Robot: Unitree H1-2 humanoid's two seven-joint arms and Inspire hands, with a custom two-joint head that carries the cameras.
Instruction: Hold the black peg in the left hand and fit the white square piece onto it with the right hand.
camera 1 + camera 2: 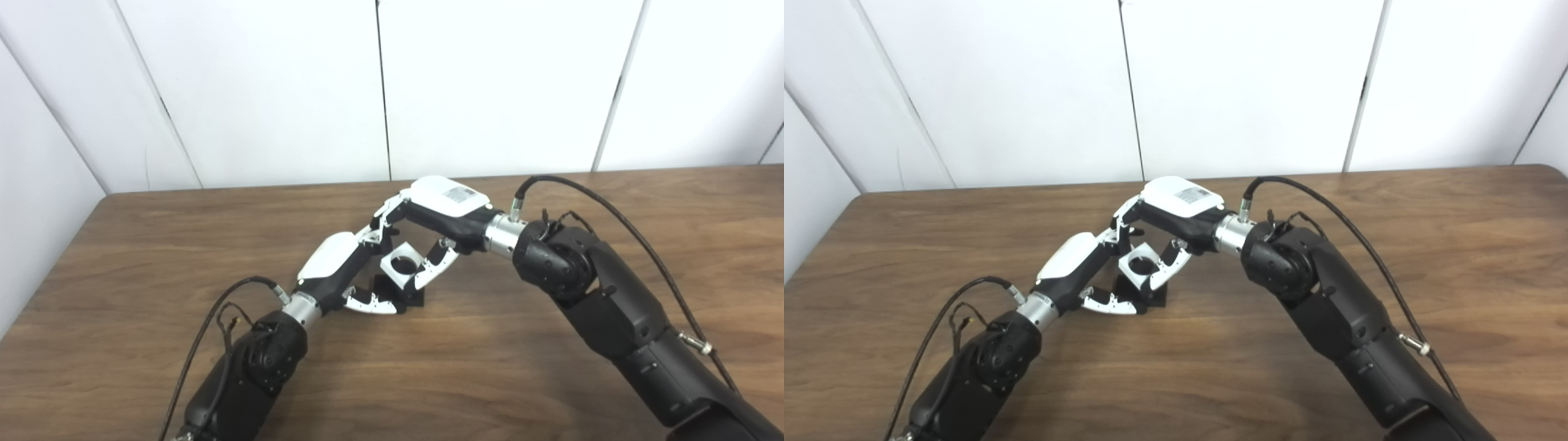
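Near the middle of the wooden tabletop (551, 367), your left hand (334, 263) has its fingers (370, 302) curled around the black peg (416, 297), which rests on the wood. Your right hand (444, 205) pinches the white square piece (401, 266) from the side, tilted, its round hole facing you, right over the peg.

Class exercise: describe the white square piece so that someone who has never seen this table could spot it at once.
Start at the brown wooden table and find where the two hands meet near its middle. Between the right hand and the left hand sits the white square piece, above a black base. It alone is a pale block with a round hole.
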